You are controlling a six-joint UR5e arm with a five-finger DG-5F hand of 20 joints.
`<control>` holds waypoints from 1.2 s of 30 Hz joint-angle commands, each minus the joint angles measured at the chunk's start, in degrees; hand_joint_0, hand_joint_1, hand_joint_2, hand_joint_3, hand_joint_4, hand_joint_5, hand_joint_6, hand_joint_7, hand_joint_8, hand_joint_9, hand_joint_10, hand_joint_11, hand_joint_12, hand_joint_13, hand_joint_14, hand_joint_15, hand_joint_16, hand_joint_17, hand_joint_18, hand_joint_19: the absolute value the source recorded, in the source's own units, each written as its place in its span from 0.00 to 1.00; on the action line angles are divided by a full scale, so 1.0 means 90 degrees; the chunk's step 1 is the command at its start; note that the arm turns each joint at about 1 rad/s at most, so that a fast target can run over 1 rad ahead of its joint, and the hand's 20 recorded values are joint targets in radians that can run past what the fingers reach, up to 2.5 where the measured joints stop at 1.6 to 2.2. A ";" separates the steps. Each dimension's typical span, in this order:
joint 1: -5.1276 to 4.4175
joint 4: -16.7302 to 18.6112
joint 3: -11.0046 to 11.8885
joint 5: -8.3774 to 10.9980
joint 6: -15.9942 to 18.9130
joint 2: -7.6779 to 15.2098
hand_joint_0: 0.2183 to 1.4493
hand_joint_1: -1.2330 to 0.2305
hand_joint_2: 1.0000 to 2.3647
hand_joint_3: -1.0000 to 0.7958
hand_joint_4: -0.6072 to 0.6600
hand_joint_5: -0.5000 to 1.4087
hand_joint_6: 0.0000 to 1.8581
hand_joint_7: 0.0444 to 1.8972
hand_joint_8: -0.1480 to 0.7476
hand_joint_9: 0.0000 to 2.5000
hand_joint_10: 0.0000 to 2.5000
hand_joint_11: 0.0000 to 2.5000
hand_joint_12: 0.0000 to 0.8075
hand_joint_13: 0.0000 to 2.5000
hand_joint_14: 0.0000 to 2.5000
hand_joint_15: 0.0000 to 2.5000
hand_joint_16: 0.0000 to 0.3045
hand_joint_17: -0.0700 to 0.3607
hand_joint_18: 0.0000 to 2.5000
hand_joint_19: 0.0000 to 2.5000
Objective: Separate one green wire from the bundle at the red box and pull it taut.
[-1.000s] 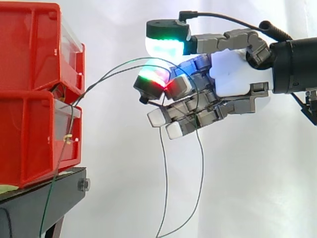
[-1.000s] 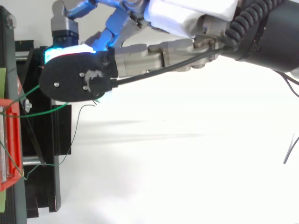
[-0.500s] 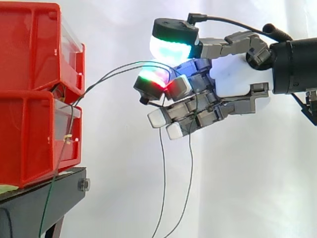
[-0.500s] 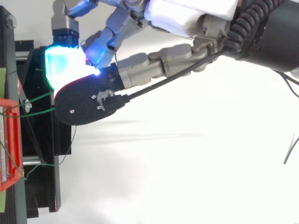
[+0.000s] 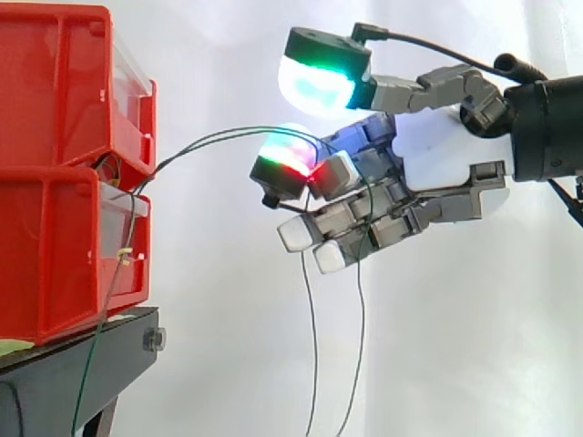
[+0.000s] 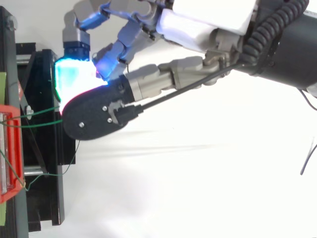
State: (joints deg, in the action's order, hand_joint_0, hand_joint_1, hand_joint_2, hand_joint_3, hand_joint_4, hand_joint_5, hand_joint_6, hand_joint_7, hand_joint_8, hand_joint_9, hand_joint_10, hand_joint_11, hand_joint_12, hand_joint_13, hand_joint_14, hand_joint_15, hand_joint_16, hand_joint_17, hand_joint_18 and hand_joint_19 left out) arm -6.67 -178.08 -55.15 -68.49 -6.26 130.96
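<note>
The task looks only partly done. The hand point(image 5: 437, 168) has its fingers curled around two green wires point(image 5: 211, 138), and its thumb is lifted apart above them. The wires come out at the front of the red box point(image 5: 55, 91), go in a soft arc to the hand, pass between the fingers, and their ends hang down freely under it. So, as I judge, one wire is not yet separated, because two go through the hand together, and neither is taut, because the arc is bent. What is left is to let one wire go and to pull the other away from the box. One more wire point(image 5: 105, 300) hangs down the box front beside the black stand point(image 5: 82, 364). The hand is near the box edge but apart from it. To the right and below it there is open room before the curtain point(image 5: 228, 364).
</note>
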 commanded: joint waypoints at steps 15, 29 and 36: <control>-0.0098 -0.0028 -0.0308 0.0061 0.0618 0.0000 0.32 0.33 0.01 0.44 0.64 0.16 0.47 0.74 0.57 0.43 0.01 0.47 0.53 0.32 0.01 0.21 0.19 0.46 0.29 0.20; -0.0128 -0.0019 -0.0308 0.0080 0.0598 0.0000 0.27 0.32 0.00 0.30 0.66 0.17 0.45 0.70 0.58 0.44 0.01 0.47 0.55 0.32 0.01 0.21 0.19 0.47 0.28 0.21; -0.0137 -0.0028 -0.0308 0.0080 0.0588 0.0000 0.25 0.34 0.00 0.28 0.67 0.17 0.44 0.68 0.59 0.44 0.01 0.46 0.55 0.32 0.01 0.21 0.20 0.48 0.29 0.21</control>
State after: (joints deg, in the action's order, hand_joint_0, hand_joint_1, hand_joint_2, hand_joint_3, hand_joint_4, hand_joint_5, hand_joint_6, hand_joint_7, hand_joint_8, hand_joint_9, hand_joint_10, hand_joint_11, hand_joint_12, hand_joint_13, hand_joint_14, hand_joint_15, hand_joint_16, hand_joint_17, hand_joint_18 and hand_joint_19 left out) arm -7.89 -178.28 -57.92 -67.82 -0.90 130.96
